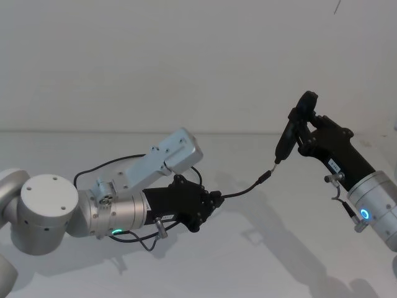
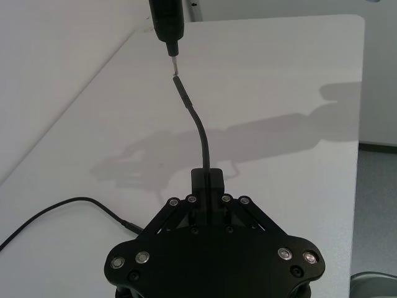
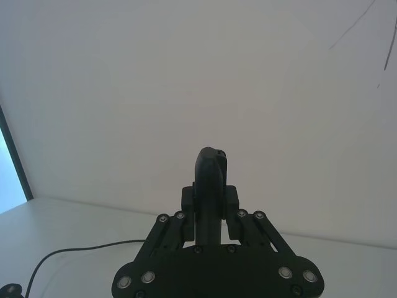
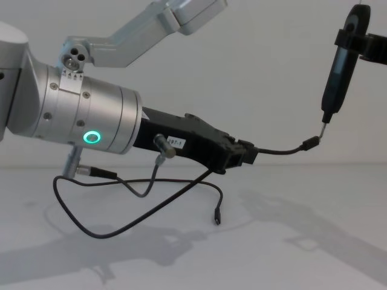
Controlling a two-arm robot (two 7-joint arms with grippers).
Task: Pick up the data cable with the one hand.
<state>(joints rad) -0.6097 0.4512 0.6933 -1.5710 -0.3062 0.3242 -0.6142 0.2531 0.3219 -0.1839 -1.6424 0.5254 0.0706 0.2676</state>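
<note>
Left pincer [image 4: 247,154] grips data cable [image 4: 281,150] — mid-table [image 2: 298,74].

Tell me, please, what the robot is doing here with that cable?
The left gripper is shut on the data cable near one plug and holds it up off the white table. The rest of the cord sags in a loop down to the tabletop, with its other plug lying there. The right gripper is shut on a black pen-like tool, whose metal tip meets the raised plug.
</note>
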